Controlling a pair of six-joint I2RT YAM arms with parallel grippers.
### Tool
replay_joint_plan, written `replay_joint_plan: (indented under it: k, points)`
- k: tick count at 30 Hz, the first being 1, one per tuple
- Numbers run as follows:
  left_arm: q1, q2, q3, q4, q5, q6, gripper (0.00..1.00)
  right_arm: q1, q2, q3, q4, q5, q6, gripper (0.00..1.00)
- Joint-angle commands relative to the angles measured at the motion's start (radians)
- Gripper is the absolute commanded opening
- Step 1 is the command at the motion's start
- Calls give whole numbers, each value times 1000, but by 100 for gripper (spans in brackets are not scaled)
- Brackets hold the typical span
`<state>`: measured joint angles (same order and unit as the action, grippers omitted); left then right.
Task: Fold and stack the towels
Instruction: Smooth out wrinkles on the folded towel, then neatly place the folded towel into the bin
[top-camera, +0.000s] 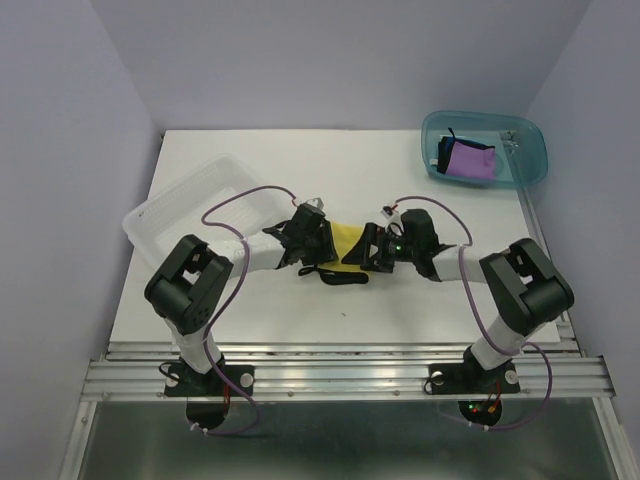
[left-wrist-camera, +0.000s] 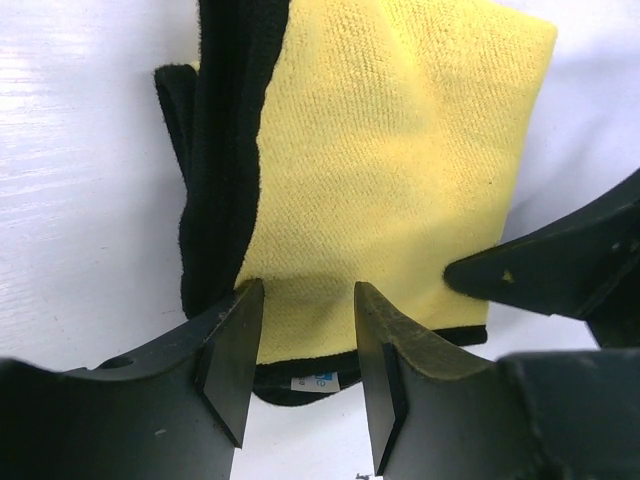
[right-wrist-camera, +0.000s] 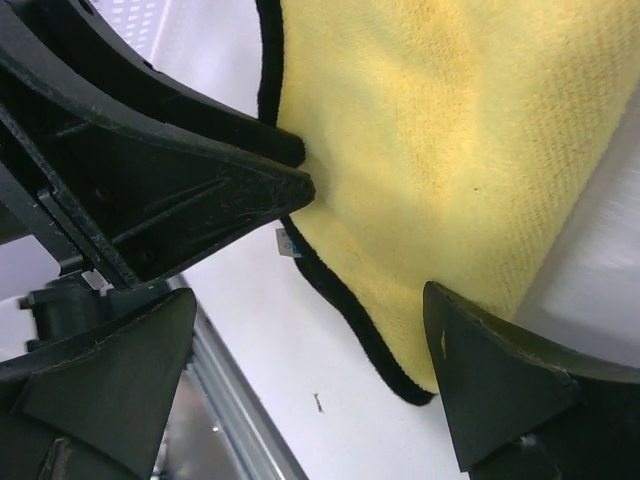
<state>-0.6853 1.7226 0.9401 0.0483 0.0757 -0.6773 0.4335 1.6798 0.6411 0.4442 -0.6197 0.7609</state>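
A folded yellow towel (top-camera: 347, 241) lies on a black towel (top-camera: 336, 276) at the table's near middle. In the left wrist view the yellow towel (left-wrist-camera: 390, 150) covers most of the black one (left-wrist-camera: 215, 150), which sticks out at its left and near edges. My left gripper (top-camera: 327, 247) is half open at the yellow towel's left edge; its jaws (left-wrist-camera: 308, 340) straddle the near edge. My right gripper (top-camera: 362, 250) is wide open at the towel's right edge (right-wrist-camera: 310, 380), one finger (right-wrist-camera: 500, 390) over the yellow towel (right-wrist-camera: 450, 130) and its black border (right-wrist-camera: 340, 295).
A clear plastic bin (top-camera: 190, 205) stands at the left. A teal bin (top-camera: 520, 135) at the back right holds a folded purple towel (top-camera: 470, 160) and a dark one. The metal rail (top-camera: 340, 365) runs along the near table edge.
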Motion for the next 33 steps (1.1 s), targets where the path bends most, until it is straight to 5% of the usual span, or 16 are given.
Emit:
replay_joint_plan:
  k: [1, 8, 16, 22, 28, 33]
  points:
    - [1, -60, -15, -7, -8, 33, 53, 5, -103, 133, -203, 118, -233, 100]
    - [-5, -106, -4, -13, -5, 62, 56, 1, -117, 484, -586, 287, -750, 100]
    - [-25, -219, -3, -88, -26, 58, 57, -1, 101, 843, -889, 123, -1242, 100]
    - [-23, -366, -20, -283, -198, 38, 80, 13, 267, 988, -1033, 152, -1335, 100]
    - [-22, -588, -40, -352, -328, 12, 96, 82, 334, 959, -960, 285, -1347, 100]
    - [-17, -710, -76, -401, -401, -18, 99, 97, 371, 983, -889, 330, -1350, 100]
